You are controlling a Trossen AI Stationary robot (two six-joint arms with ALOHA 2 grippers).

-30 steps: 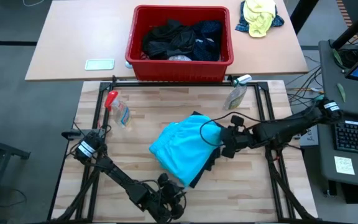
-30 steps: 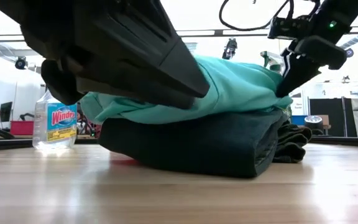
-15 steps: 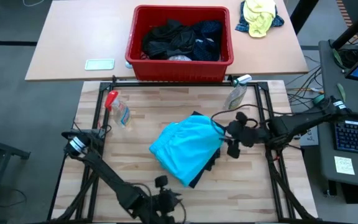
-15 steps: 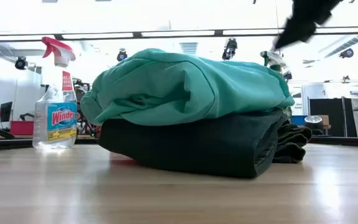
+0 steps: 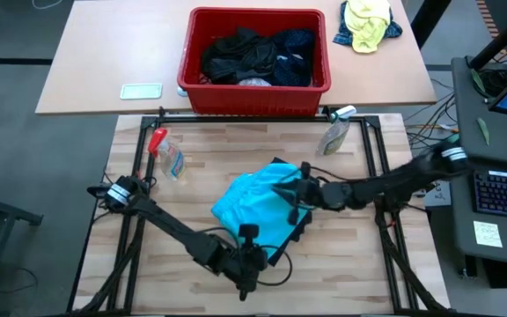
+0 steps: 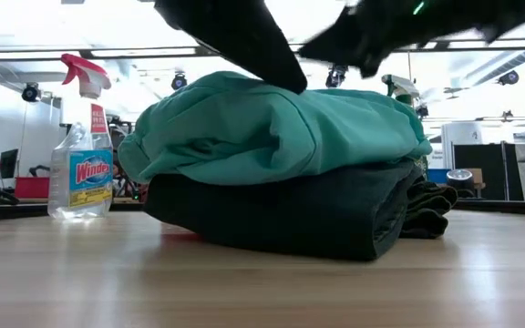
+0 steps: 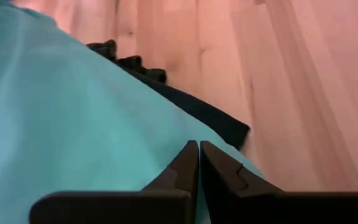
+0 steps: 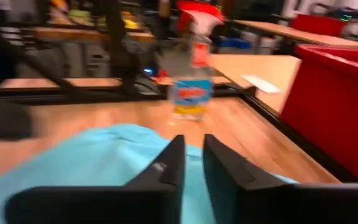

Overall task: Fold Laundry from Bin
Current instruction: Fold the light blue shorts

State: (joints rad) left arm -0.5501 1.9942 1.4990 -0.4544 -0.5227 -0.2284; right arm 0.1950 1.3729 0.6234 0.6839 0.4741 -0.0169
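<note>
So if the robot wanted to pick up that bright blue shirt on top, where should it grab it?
Probably the turquoise shirt is best pinched at its loose lower edge nearest the left gripper, coming in from the table's front. There the cloth overhangs the dark garment beneath, so a gripper could likely catch that one layer alone. Its middle is a smooth, rounded mound with no fold to pinch.

A folded shirt (image 5: 258,211) lies on a darker garment (image 6: 281,214) mid-table (image 5: 192,176). Behind stands the bin (image 5: 253,88) holding laundry (image 5: 253,55). 2 bottles (image 5: 167,154) (image 5: 334,134) flank the pile.
</note>
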